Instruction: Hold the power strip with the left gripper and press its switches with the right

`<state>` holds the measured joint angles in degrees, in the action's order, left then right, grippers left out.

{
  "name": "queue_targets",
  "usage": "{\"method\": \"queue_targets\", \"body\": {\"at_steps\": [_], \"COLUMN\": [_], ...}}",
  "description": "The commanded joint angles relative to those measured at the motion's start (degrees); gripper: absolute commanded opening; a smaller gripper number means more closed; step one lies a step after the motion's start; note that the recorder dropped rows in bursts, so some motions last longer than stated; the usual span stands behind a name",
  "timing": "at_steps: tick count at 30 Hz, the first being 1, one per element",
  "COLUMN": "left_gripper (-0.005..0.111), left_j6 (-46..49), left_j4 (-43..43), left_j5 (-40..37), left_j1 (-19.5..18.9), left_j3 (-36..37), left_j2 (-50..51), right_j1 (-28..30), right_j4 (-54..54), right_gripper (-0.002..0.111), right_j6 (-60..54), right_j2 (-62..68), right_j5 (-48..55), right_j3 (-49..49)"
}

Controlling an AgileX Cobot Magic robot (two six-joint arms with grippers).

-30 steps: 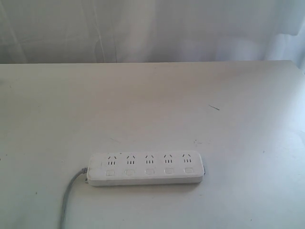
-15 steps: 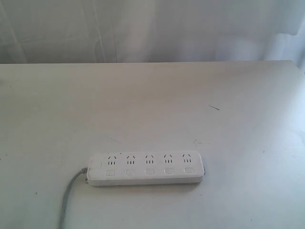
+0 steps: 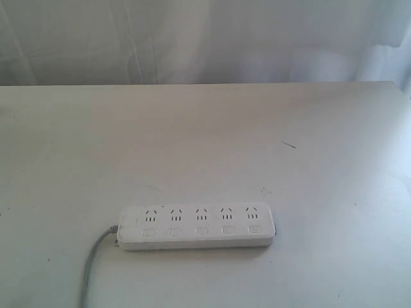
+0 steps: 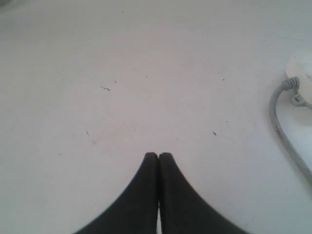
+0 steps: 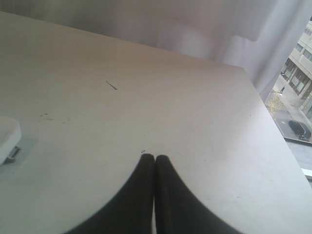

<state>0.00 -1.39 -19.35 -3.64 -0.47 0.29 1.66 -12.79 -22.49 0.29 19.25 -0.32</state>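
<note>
Power strip [image 3: 192,241] looks white, round-ended, 5 sockets [image 3: 201,213] over 5 switches [image 3: 201,231], grey cord [image 3: 92,260]; I see left gripper [image 4: 158,156] and right gripper [image 5: 154,157] each pinched together.

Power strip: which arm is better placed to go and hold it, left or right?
Left, probably. The power strip turns its cord toward the left arm's side, near the shut left pincer. The right wrist view catches only one corner.

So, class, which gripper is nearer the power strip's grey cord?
Left. The left gripper is near the cord at one end of the power strip; the right gripper is off the opposite end, with the strip between.
</note>
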Motion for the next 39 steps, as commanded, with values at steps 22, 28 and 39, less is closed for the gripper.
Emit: {"method": "queue_targets", "body": {"at_steps": [22, 28, 39], "left_gripper": [0.000, 0.000, 0.000], "left_j6": [-9.1, -9.1, -9.1], "left_j4": [-1.1, -1.1, -1.1], "left_j5": [-3.2, -3.0, -3.0], "left_j1": [0.3, 0.3, 0.3], "left_j3": [0.5, 0.5, 0.5], "left_j2": [-0.3, -0.3, -0.3], "right_j1": [0.3, 0.3, 0.3], "right_j4": [0.2, 0.2, 0.2], "right_gripper": [0.000, 0.000, 0.000], "right_j6": [0.2, 0.2, 0.2], "right_j2": [-0.3, -0.3, -0.3], "right_j5": [0.0, 0.0, 0.0], "right_j3": [0.3, 0.3, 0.3]}}
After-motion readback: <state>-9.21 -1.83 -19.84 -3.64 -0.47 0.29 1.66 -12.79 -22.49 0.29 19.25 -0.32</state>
